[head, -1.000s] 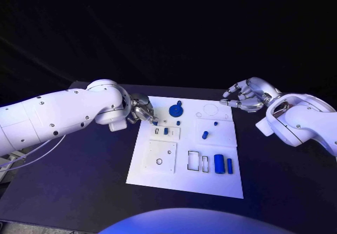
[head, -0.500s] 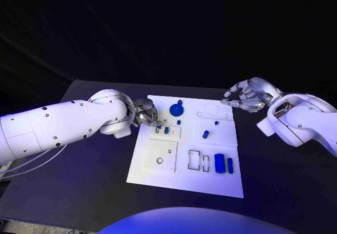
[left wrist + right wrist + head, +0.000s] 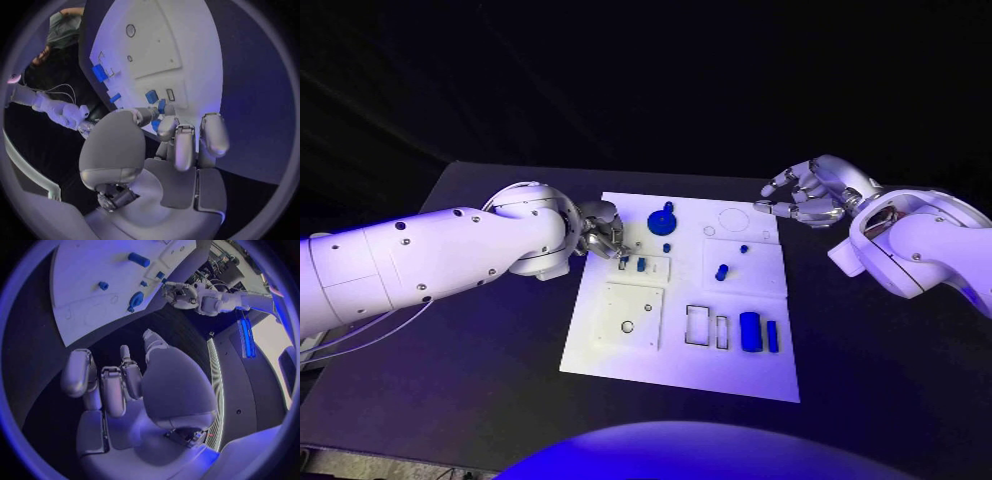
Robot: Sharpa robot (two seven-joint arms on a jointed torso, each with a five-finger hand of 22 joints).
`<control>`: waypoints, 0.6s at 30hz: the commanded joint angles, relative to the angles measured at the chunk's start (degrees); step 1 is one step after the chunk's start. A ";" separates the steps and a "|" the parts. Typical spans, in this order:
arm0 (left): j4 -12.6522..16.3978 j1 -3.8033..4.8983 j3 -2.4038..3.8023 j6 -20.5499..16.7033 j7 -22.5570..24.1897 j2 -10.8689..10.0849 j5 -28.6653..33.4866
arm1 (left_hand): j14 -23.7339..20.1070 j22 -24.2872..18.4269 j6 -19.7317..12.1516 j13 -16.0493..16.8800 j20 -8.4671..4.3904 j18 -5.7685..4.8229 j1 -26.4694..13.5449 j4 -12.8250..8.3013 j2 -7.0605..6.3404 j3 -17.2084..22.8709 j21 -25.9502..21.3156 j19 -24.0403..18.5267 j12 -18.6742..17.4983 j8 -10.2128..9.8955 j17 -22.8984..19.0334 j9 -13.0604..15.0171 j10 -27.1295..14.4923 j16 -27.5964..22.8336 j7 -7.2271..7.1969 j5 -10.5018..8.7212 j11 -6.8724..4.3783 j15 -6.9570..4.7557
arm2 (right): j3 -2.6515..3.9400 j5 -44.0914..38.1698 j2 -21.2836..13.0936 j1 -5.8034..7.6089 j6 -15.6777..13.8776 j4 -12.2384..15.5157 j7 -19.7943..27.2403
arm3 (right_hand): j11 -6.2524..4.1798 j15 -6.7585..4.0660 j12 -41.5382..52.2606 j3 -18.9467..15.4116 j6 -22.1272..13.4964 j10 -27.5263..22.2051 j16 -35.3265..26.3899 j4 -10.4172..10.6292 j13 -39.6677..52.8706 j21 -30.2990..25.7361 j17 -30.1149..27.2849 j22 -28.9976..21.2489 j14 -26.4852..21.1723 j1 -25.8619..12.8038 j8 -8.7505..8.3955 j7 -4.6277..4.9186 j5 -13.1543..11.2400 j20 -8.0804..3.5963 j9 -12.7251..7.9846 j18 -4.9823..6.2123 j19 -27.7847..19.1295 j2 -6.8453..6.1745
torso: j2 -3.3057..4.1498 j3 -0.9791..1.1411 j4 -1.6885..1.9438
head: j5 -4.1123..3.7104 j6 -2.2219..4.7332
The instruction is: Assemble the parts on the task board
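The white task board [image 3: 629,345] lies mid-table. My left hand [image 3: 600,238] hovers over its left edge, fingers curled in, and pinches a small blue part [image 3: 162,106] between thumb and fingertip. Beside it a short blue peg [image 3: 640,265] stands in a small oblong plate. A round blue piece [image 3: 662,222] sits near the far edge, with small blue parts [image 3: 721,272] around the middle. A blue cylinder [image 3: 750,332] and a blue bar [image 3: 772,338] lie at the near right. My right hand [image 3: 805,200] hangs off the board's far right corner, fingers curled, holding nothing.
The black table [image 3: 459,380] extends around the board on all sides. Empty rectangular slots [image 3: 697,327] and a square plate with a hole [image 3: 629,318] lie on the board's near half. From the right wrist, the board [image 3: 94,285] and my left hand [image 3: 181,292] are visible.
My left hand has shifted only slightly over the small plate, carrying the blue part. The right hand has stayed put.
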 commanded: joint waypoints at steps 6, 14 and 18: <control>-0.19 -0.27 -0.02 2.11 -0.72 0.24 -2.42 | 4.75 0.11 0.53 0.01 0.00 -0.92 0.37 -9.01 -0.22 9.42 0.41 0.39 0.33 0.18 10.96 0.07 0.42 0.20 -0.40 0.45 -0.18 -0.41 | 0.01 -0.37 -0.10 -0.03 0.12 0.09 0.17 | -0.13 -0.05 -0.32 -0.18 -0.33 -0.36 -0.40 -0.01 2.94 -0.28 5.92 -0.07 3.80 -0.37 0.35 0.06 0.65 0.04 0.05 0.91 -0.26 0.46 | -0.08 0.00 0.02 | 0.01 -0.18; -0.39 -0.31 -0.03 3.00 -0.91 0.29 -2.46 | 4.75 0.11 0.53 0.01 0.00 -0.92 0.37 -9.01 -0.22 9.42 0.41 0.39 0.33 0.18 10.96 0.07 0.42 0.20 -0.40 0.45 -0.18 -0.41 | 0.01 -0.43 -0.09 -0.03 0.19 0.09 0.17 | -0.13 -0.05 -0.32 -0.18 -0.33 -0.36 -0.40 -0.01 2.94 -0.28 5.92 -0.07 3.80 -0.37 0.35 0.06 0.65 0.04 0.05 0.91 -0.26 0.46 | -0.07 0.01 0.05 | 0.06 -0.31; -0.46 -0.33 -0.03 3.38 -0.97 0.28 -2.48 | 4.75 0.11 0.53 0.01 0.00 -0.92 0.37 -9.01 -0.22 9.42 0.41 0.39 0.33 0.18 10.96 0.07 0.42 0.20 -0.40 0.45 -0.18 -0.41 | 0.01 -0.46 -0.09 -0.03 0.22 0.08 0.18 | -0.13 -0.05 -0.32 -0.18 -0.33 -0.36 -0.40 -0.01 2.94 -0.28 5.92 -0.07 3.80 -0.37 0.35 0.06 0.65 0.04 0.05 0.91 -0.26 0.46 | -0.08 -0.01 0.03 | 0.08 -0.38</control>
